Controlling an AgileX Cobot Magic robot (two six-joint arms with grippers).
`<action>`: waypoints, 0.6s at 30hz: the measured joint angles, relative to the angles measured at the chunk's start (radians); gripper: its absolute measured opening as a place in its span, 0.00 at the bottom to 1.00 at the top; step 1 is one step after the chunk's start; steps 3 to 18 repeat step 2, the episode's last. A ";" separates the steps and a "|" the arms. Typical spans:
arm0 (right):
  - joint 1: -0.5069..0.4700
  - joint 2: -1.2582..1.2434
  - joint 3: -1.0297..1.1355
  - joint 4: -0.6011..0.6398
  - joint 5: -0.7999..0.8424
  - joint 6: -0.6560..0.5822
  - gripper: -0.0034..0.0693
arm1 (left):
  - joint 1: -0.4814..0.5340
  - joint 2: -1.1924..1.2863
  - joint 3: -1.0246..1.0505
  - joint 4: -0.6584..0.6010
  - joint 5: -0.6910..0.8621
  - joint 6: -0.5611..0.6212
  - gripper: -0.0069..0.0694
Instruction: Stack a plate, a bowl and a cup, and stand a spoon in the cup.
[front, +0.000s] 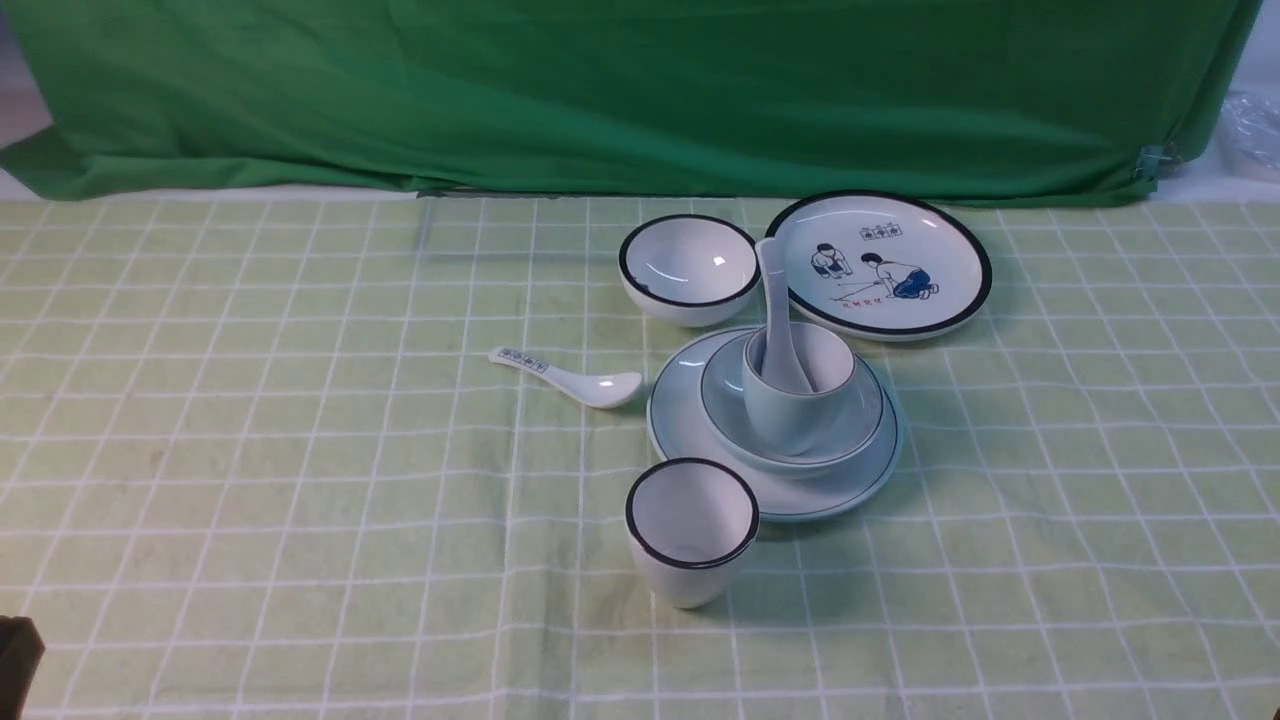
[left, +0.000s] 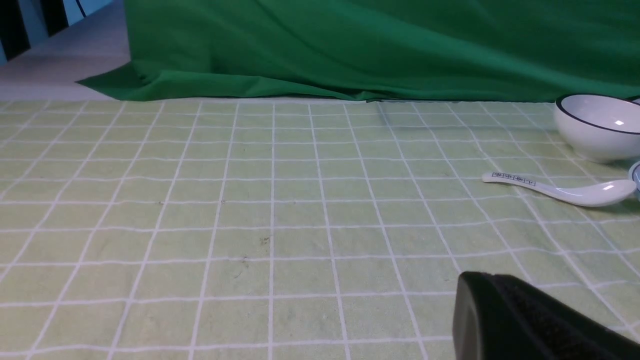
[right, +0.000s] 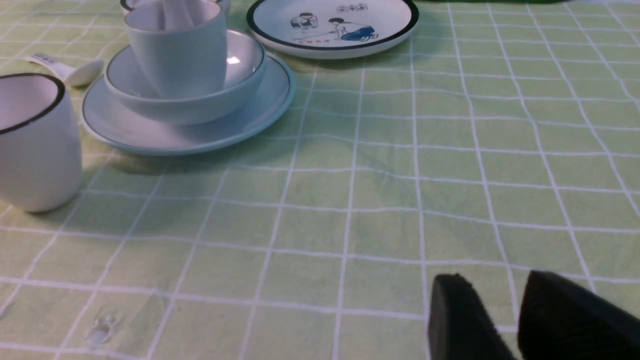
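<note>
Plate (front: 690, 430), bowl (front: 725, 405), cup (front: 795, 415) are stacked; spoon (front: 780, 320) is stood in cup, handle tilted up-back. Right gripper (right: 520, 320), seen only at wrist, is parted, empty; left gripper (left: 520, 320) is shut, empty.

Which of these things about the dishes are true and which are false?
1. The spoon stands in the cup. True.
2. The cup sits straight on the plate. False: it sits in the bowl, which is on the plate.
3. The marked spoon lies on the tablecloth. True.
4. The black-rimmed cup is on the stack. False: it stands beside it.
5. The right gripper holds a spoon. False: it holds nothing.
</note>
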 joint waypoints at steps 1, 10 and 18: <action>0.000 0.000 0.000 0.000 0.000 0.000 0.37 | 0.000 0.000 0.000 0.000 0.000 0.001 0.09; 0.000 0.000 0.000 0.000 0.000 0.000 0.37 | 0.000 0.000 0.000 0.000 0.000 0.003 0.09; 0.000 0.000 0.000 0.000 0.000 0.000 0.37 | 0.000 0.000 0.000 0.000 0.000 0.003 0.09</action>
